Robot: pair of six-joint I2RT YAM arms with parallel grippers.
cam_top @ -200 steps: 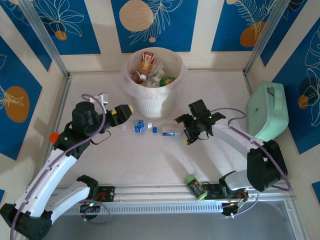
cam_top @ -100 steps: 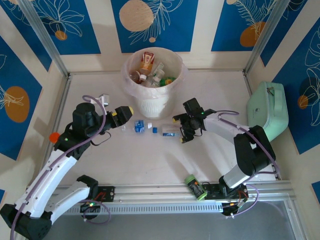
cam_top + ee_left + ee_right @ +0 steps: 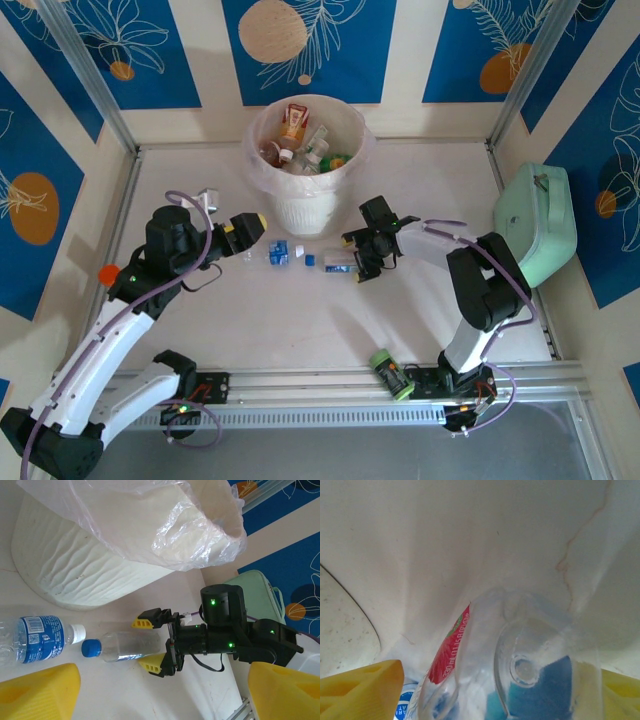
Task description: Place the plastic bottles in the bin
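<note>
A pale table (image 3: 300, 320) ringed by blue leaf-print panels (image 3: 310, 40) carries everything. Beyond both grippers stands the cream ribbed bin (image 3: 310, 205), its translucent liner (image 3: 165, 525) folded over the rim. Inside we see a heap of bottles (image 3: 300, 140): one with an orange-red label stands tallest, clear ones lie around it, and there is something green at the side nearer the right arm.

The right gripper (image 3: 358, 263) sits low at the bin's foot, its yellow fingers (image 3: 145, 624) spread to either side of a clear bottle (image 3: 125, 646). That bottle lies on its side, blue cap pointing away from the gripper. We see a gap beside at least one finger, so nothing is squeezed. From its wrist the bottle's base sits between the fingers, with bare table behind and the bin only at the left edge.

The left gripper (image 3: 250, 226) hangs with fingers wide apart, holding nothing. Just ahead of it lies a blue-labelled bottle (image 3: 278, 253), its white cap near the clear bottle's blue one. A green bottle (image 3: 392, 373) lies well behind the right gripper, by the rail. A mint-green case (image 3: 540, 225) rests out to that gripper's right.
</note>
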